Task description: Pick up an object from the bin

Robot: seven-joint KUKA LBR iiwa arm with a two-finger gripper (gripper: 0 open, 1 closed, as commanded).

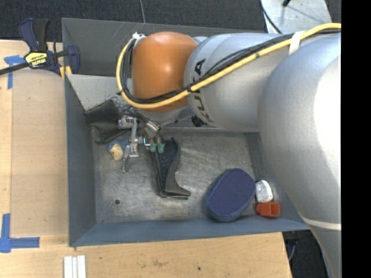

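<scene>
- the two-finger metal gripper [141, 157], under the arm's orange wrist cover [162, 68], is low over the left half of the grey metal bin [81, 172], close to the bin's back wall.
- its two green-tipped fingers are close together.
- the thin silvery part [128, 155] on the view's left points down toward the floor, just beside a small tan, rounded lump [116, 150] that lies to its left, apart from it.
- the two fingers are at the upper end of a black, bent, boot-shaped plastic piece [167, 175], which lies flat and stretches from the gripper toward the front of the bin; whether they touch cannot be told.
- a dark, flat, wedge-like piece [103, 123] lies by the back-left corner, partly under the wrist.
- a dark blue oval pad [231, 194] rests well apart near the front right, tilted against the front wall.
- just right of the pad are a small red block [268, 209] and a small white-grey piece [264, 189] above it.
</scene>
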